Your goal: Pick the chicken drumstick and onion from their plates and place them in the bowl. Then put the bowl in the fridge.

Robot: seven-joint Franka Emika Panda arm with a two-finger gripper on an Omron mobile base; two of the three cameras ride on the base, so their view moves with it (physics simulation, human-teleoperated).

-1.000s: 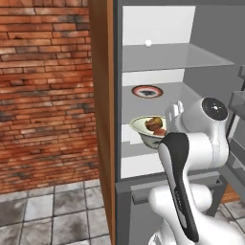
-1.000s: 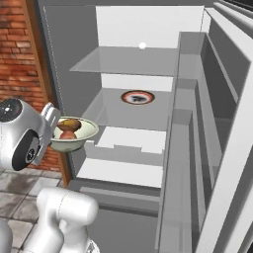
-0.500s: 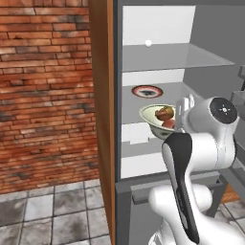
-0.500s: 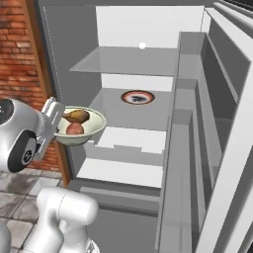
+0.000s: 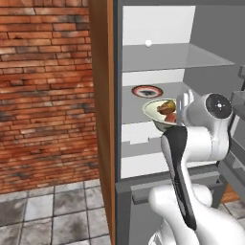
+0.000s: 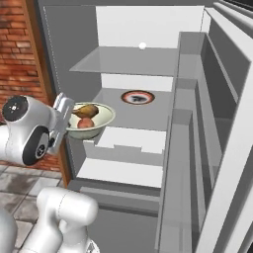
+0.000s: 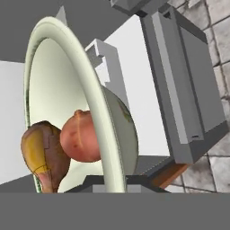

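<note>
Left base view: fridge [image 5: 158, 148] beside brick wall [image 5: 45, 95].

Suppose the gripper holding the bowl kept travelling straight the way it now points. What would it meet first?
The gripper, shut on the bowl, points into the fridge above the middle shelf. The way looks free up to the small dish farther back, or the rear wall; depth is unclear.

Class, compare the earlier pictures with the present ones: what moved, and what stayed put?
The gripper carried the bowl, holding the chicken drumstick and onion, up and further into the fridge. Grip on the rim unchanged; the dish on the shelf stayed.
</note>
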